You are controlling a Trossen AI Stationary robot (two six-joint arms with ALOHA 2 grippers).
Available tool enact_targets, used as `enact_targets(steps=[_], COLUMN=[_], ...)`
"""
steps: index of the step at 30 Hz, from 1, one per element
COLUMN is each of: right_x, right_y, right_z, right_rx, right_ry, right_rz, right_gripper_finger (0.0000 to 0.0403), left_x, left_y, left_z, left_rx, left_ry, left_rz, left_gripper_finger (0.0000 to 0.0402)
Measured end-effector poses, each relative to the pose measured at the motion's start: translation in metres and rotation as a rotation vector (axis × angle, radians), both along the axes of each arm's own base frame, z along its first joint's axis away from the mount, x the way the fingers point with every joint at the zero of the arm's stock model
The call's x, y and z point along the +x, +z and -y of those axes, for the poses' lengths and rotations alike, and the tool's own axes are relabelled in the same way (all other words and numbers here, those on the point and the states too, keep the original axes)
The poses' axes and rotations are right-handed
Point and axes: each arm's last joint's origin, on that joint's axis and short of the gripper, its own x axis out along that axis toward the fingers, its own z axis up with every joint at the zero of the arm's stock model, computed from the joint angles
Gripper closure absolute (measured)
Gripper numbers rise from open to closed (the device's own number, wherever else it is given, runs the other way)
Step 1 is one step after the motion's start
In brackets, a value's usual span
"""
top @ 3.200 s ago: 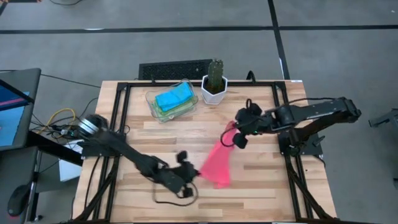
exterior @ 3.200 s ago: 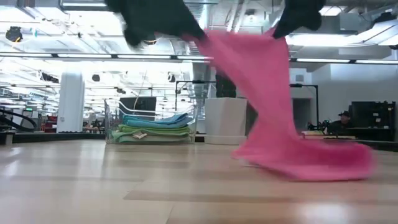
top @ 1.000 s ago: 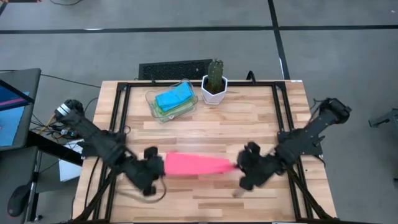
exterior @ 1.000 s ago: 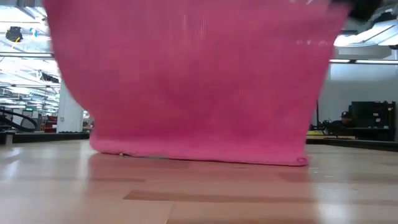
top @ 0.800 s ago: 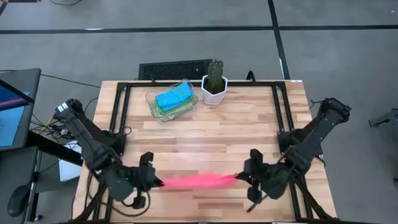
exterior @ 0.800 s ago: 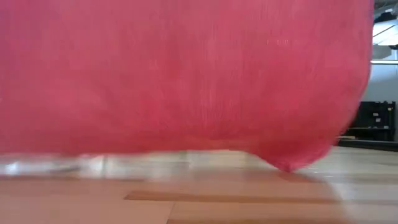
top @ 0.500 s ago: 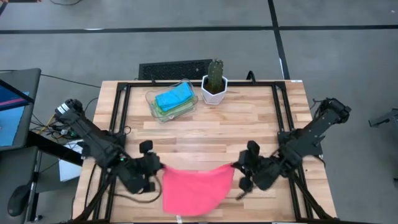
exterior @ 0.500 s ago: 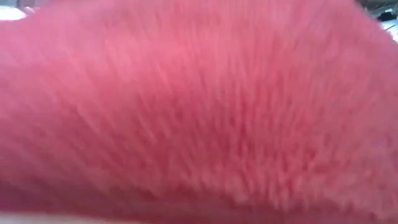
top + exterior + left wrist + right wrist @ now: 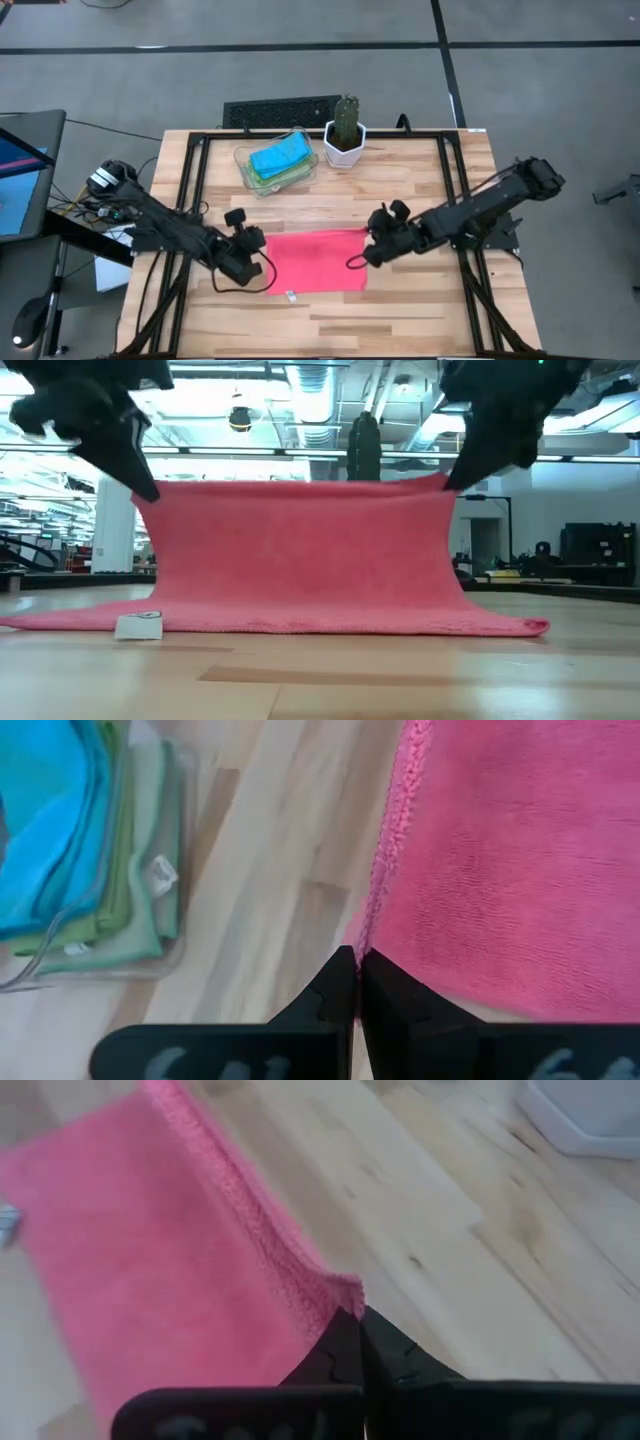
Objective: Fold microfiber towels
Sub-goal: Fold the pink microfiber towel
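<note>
A hot pink microfiber towel is spread over the table's middle. Its near edge, with a white tag, lies on the wood, and its far edge is held up between both grippers. My left gripper is shut on the towel's far left corner. My right gripper is shut on its far right corner. More folded microfiber towels, cyan on green, lie in a clear tray at the far left. My left gripper pinches the towel's far left corner between its two fingers, slanting down from the table's left. That corner is lifted clear, and the cloth slopes down from it to the table. My right gripper pinches the far right corner at the hemmed edge between its two fingers, slanting down from the table's right. The corner is lifted clear. The far edge runs nearly straight between the two grippers.
A white pot with a cactus stands at the far edge, right of the tray. A black keyboard lies behind the table. Bare wood shows beyond the towel's far edge and along the near edge.
Both grippers first drew the hanging towel toward the near edge, and it swung out over that edge. They then went toward the far edge and down. The towel's lower part now lies spread on the table, while its far edge stays lifted.
</note>
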Motion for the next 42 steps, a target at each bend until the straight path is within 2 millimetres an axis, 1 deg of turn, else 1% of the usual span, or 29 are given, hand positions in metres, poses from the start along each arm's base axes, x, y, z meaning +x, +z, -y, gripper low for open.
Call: enact_targets(steps=[3,8,11,13,15,18,23,26,31,35,42], right_x=[0.000,-0.002,-0.003,-0.006,-0.004,-0.003,0.001,0.003,0.000,-0.001,-0.002], right_y=[-0.012,-0.027,-0.036,-0.041,-0.044,-0.054,-0.073,-0.082,-0.090,-0.090,-0.089], right_z=[0.008,0.002,-0.007,-0.014,-0.024,-0.036,-0.055,-0.062,-0.068,-0.070,-0.072], right_rx=[-0.007,0.049,0.076,0.086,0.112,0.122,0.139,0.146,0.150,0.148,0.120], right_ry=[-0.011,0.054,0.068,0.080,0.090,0.114,0.144,0.152,0.145,0.155,0.154], right_rz=[-0.002,0.043,0.080,0.074,0.101,0.099,0.103,0.105,0.088,0.085,0.100], right_gripper_finger=[0.0397,0.0397,0.0397,0.0397,0.0397,0.0397,0.0397,0.0397,0.0397,0.0397,0.0397], left_x=[0.000,0.005,0.009,0.010,0.013,0.014,0.018,0.020,0.023,0.024,0.026], left_y=[-0.008,-0.009,-0.010,-0.009,-0.010,-0.010,-0.020,-0.028,-0.037,-0.043,-0.044], left_z=[-0.005,0.001,0.006,0.010,0.014,0.019,0.028,0.032,0.040,0.045,0.049], left_rx=[-0.004,-0.052,-0.089,-0.119,-0.148,-0.162,-0.163,-0.174,-0.197,-0.213,-0.246], left_ry=[0.021,-0.023,-0.055,-0.071,-0.085,-0.104,-0.125,-0.122,-0.131,-0.149,-0.154], left_rz=[0.002,0.047,0.066,0.080,0.103,0.122,0.109,0.088,0.080,0.066,0.078], left_gripper_finger=[0.0401,0.0401,0.0401,0.0401,0.0401,0.0401,0.0401,0.0401,0.0401,0.0401,0.0401])
